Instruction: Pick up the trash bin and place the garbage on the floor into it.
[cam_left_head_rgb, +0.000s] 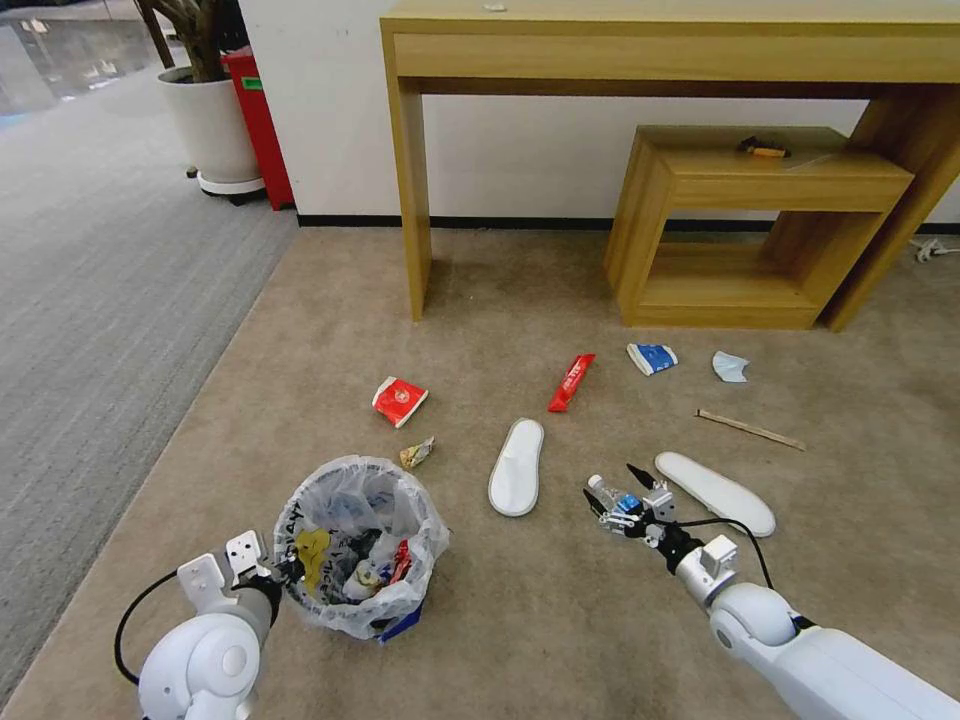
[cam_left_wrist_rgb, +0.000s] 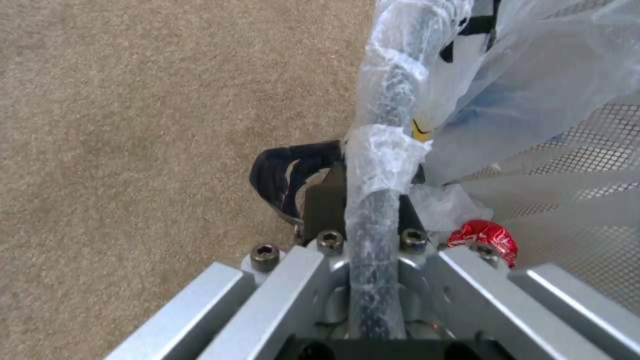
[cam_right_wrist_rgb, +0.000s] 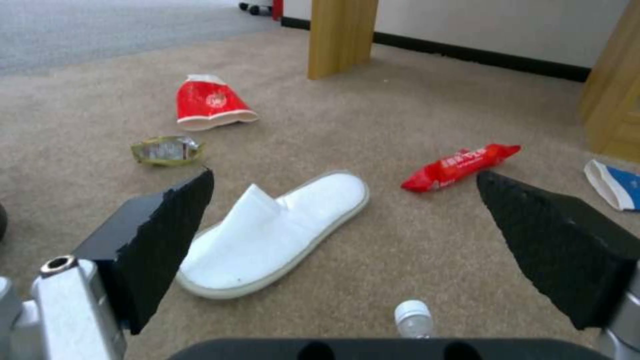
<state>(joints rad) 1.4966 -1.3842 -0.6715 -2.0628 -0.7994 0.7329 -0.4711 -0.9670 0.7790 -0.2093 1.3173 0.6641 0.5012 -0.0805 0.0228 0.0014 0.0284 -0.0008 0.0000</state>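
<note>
The trash bin, silver-grey mesh with a clear liner and litter inside, is at the lower left of the head view. My left gripper is shut on its bagged rim. My right gripper hovers open just over a tiny clear bottle on the beige floor; its cap lies between the spread fingers. Other garbage lies around: two white slippers, a red wrapper, a red bar wrapper, a crumpled wrapper, a blue-white packet, a mask and a stick.
A wooden desk and a low wooden shelf stand against the far wall. A white plant pot and a red box are at the back left, beside grey ribbed carpet.
</note>
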